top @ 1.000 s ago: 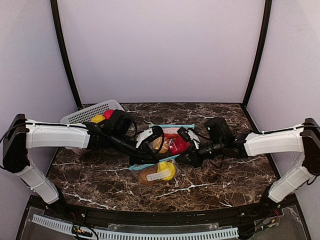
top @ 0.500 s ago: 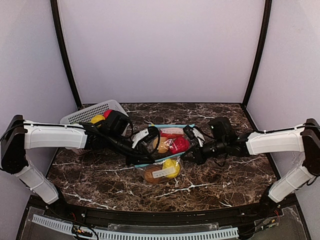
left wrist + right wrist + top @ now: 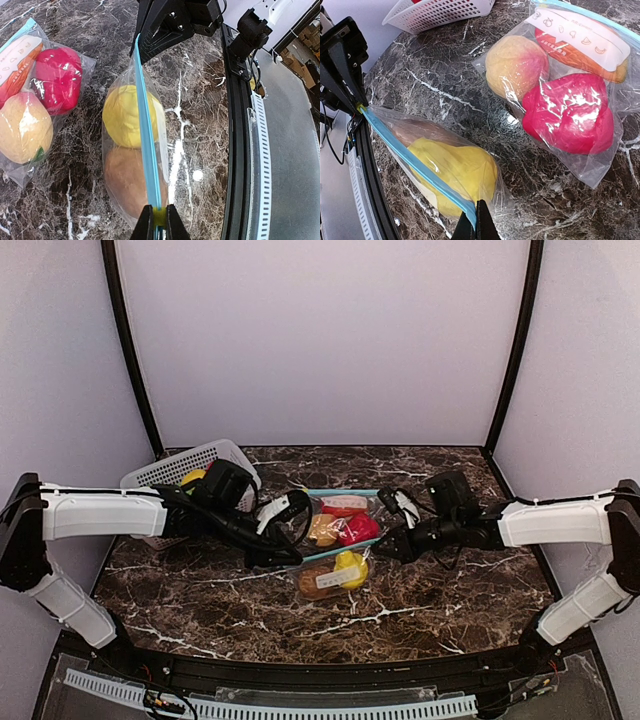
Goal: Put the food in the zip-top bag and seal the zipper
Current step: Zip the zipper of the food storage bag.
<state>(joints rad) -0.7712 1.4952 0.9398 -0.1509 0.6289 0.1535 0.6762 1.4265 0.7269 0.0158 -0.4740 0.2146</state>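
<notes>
A clear zip-top bag [image 3: 330, 578] with a blue zipper strip [image 3: 145, 130] holds a yellow toy fruit [image 3: 125, 115] and a brown one [image 3: 125, 182]. It hangs between my two grippers just above the table. My left gripper [image 3: 155, 226] is shut on one end of the strip, at a small yellow tab. My right gripper [image 3: 476, 222] is shut on the other end. In the top view the left gripper [image 3: 288, 556] and the right gripper [image 3: 383, 543] hold the strip stretched between them. The yellow fruit [image 3: 455, 172] also shows in the right wrist view.
A second clear bag [image 3: 342, 518] lies just behind, holding a peach-coloured fruit [image 3: 516, 62], a red one [image 3: 570, 112] and an orange one. The white lattice basket [image 3: 170, 468] stands at the back left with a yellow piece [image 3: 192, 477] in it.
My grippers have moved apart, the left one leftward and the right one rightward. The strip is now pulled straight and the bag has shifted slightly right and back.
</notes>
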